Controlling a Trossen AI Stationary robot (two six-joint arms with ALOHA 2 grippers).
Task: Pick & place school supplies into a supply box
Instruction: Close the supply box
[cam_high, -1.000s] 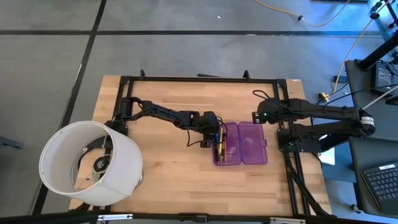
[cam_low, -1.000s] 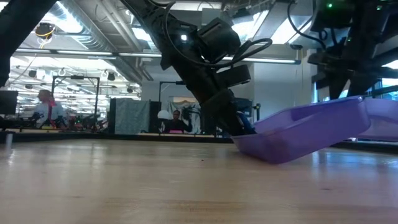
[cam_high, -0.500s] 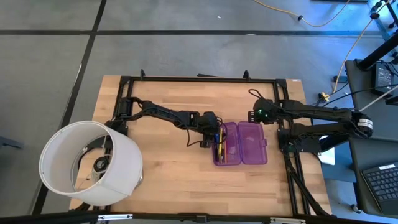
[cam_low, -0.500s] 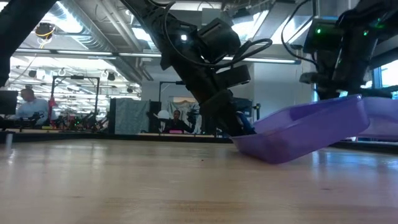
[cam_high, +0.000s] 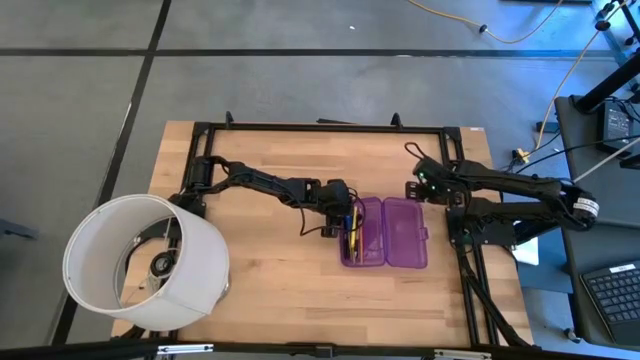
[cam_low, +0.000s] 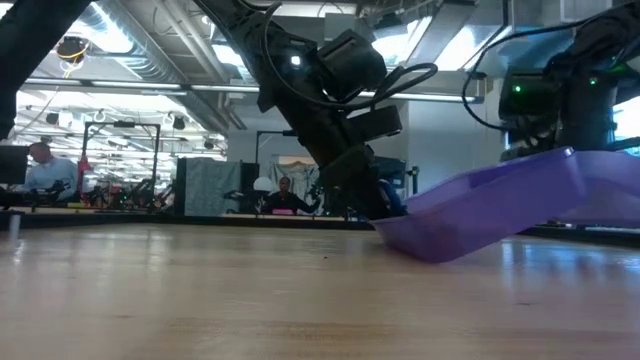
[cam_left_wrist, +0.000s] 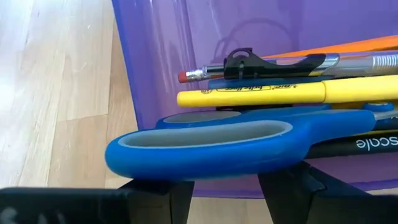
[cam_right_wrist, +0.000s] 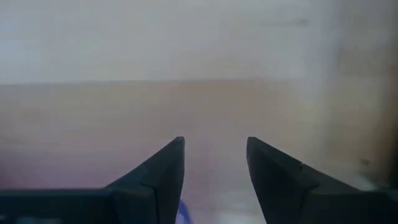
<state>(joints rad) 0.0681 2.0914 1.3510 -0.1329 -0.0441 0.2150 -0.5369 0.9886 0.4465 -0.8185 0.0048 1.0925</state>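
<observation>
The translucent purple supply box (cam_high: 385, 231) lies open on the wooden table, tray on the left and lid (cam_high: 406, 230) on the right. In the low view the box (cam_low: 490, 205) sits tilted, its left end down on the table. A yellow highlighter, an orange pencil (cam_left_wrist: 261, 93), a black pen (cam_left_wrist: 273, 62) and blue-handled scissors (cam_left_wrist: 211, 146) lie in the tray. My left gripper (cam_high: 340, 206) is open at the tray's left end. The scissors' handle lies across, just in front of its fingertips (cam_left_wrist: 155, 193). My right gripper (cam_right_wrist: 214, 162) is open, above the table by the lid's far end (cam_high: 418, 187). My left gripper comes slanting down from the table's left to the tray's left end (cam_low: 378, 205). The scissors' blue handle loop (cam_left_wrist: 186, 158) lies across both fingertips; I cannot tell whether they touch it or the tray wall.
A large white cylindrical shade (cam_high: 145, 262) stands over the table's near left corner. A black frame (cam_high: 330, 126) runs along the far edge. Bare wood lies in front of the box (cam_high: 330, 290). People sit in the room behind (cam_low: 40, 165).
My right gripper has shifted a little by the lid's far end, first toward the table's left, then back toward the right. The left gripper and the supplies have stayed where they were.
</observation>
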